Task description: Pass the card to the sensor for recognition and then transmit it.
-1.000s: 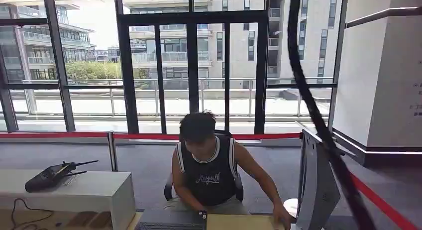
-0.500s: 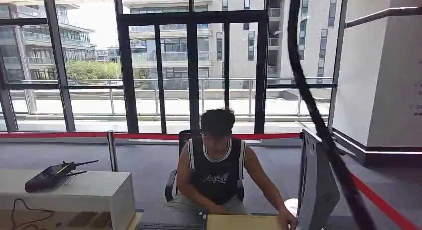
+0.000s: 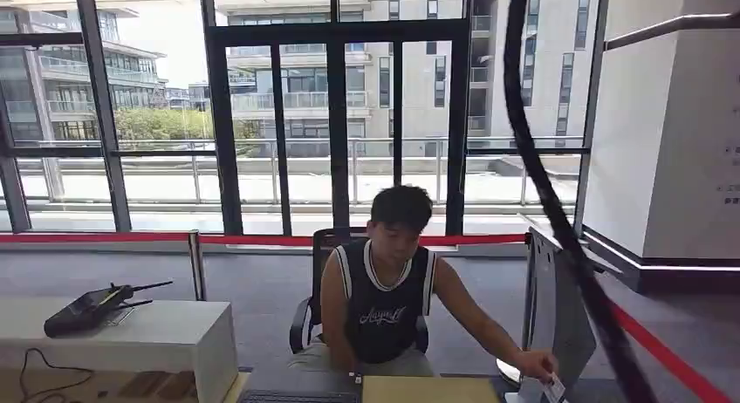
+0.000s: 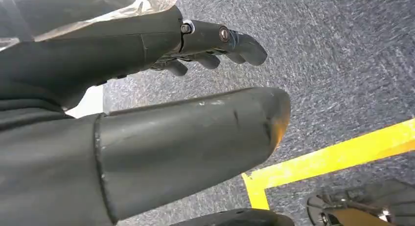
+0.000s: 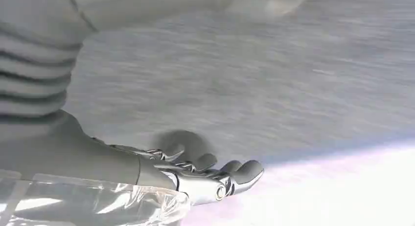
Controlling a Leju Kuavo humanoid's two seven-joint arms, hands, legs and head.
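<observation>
Head view: person seated behind the desk holds the card low beside the grey monitor, well away from both robot hands. Left wrist view: left hand hangs over carpet, fingers loosely spread, holding nothing; right wrist view: right hand likewise, fingers apart and empty. Risk: a late reach could miss or fumble the handover, dropping the card.

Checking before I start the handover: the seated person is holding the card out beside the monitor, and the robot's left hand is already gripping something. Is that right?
Not quite. The left wrist view shows the left hand holding nothing, its fingers loosely curved over grey carpet. The rest stands: in the head view the seated person holds the card out beside the monitor.
</observation>
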